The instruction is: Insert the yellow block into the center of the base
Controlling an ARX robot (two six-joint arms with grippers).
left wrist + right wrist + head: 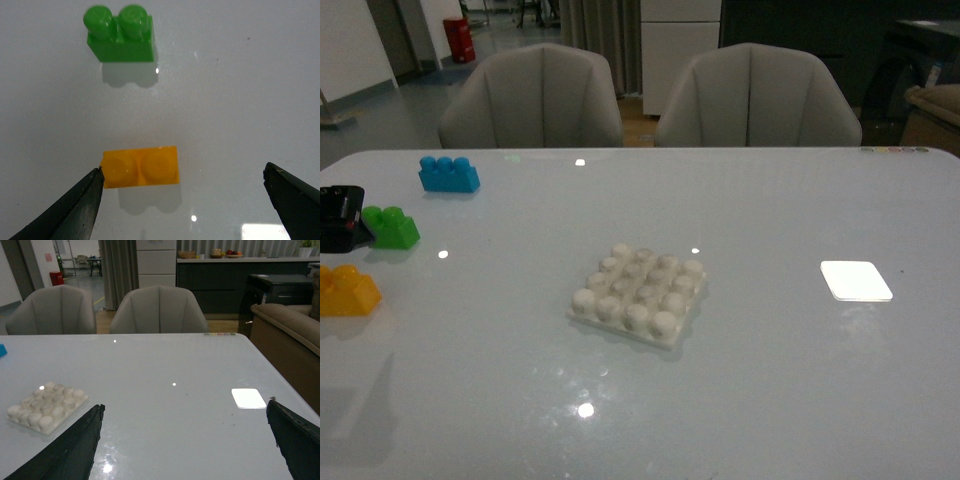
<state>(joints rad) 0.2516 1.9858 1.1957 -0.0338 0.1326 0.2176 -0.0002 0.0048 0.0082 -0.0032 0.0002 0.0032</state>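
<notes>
The square white studded plastic base [638,295] lies unoccupied. The right gripper [186,405] gapes wide, empty. The left gripper [182,171], equally wide, straddles the small yellow-orange two-stud plastic block [141,167], at the base's nine o'clock and edge-cropped in the front view.

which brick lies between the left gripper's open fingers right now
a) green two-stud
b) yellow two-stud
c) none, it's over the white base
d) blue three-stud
b: in the left wrist view the yellow block lies studs-up on the table inside the span of the left gripper, jaws wide open, while the green brick sits beyond them.
</notes>
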